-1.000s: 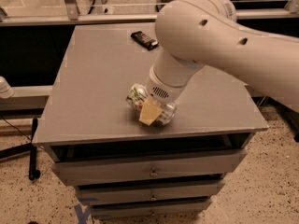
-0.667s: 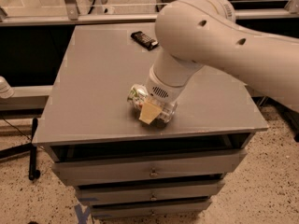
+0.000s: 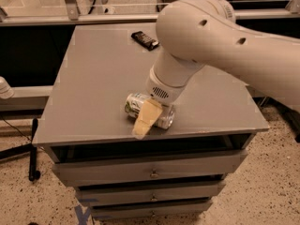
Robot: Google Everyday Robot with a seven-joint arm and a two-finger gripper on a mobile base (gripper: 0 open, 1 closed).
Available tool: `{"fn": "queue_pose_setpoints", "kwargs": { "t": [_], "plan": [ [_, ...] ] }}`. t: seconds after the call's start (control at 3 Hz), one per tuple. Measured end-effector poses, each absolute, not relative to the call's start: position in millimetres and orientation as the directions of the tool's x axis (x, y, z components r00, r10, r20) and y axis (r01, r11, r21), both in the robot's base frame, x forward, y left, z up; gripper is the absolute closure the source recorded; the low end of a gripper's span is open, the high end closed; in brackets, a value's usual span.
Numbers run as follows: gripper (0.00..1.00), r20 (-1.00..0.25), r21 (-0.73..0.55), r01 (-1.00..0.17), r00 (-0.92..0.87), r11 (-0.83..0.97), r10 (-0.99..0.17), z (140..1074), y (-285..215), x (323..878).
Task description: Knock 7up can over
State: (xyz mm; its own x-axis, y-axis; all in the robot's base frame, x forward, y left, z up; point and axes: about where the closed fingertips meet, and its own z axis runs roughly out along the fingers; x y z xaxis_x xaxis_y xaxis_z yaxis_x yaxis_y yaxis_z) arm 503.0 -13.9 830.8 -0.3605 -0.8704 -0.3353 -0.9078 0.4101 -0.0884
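Note:
The 7up can (image 3: 137,104), silver-white with green lettering, lies on its side near the front edge of the grey cabinet top (image 3: 98,74). Its middle is hidden behind my gripper. My gripper (image 3: 146,118) hangs from the large white arm (image 3: 211,36) and sits over and in front of the can. One tan finger (image 3: 144,122) shows, pointing down toward the front edge and overlapping the can. The other finger is hidden.
A dark snack bar (image 3: 145,40) lies at the back of the cabinet top. The cabinet has drawers (image 3: 150,172) below. A railing (image 3: 70,18) runs behind it. A black pole base (image 3: 33,149) stands on the speckled floor at left.

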Motion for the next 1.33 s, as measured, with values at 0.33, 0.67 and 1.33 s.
{"fn": "queue_pose_setpoints", "kwargs": {
  "t": [0.33,0.67,1.33],
  "plan": [
    [0.00,-0.362,-0.083,-0.903,-0.367,0.421,-0.857,834.1,-13.8,502.2],
    [0.00,-0.404,-0.082,-0.893,-0.376,0.443,-0.834,841.7,-15.7,500.3],
    [0.00,-0.620,-0.092,-0.850,-0.358,0.518,-0.698,869.5,-36.1,486.5]
  ]
}}
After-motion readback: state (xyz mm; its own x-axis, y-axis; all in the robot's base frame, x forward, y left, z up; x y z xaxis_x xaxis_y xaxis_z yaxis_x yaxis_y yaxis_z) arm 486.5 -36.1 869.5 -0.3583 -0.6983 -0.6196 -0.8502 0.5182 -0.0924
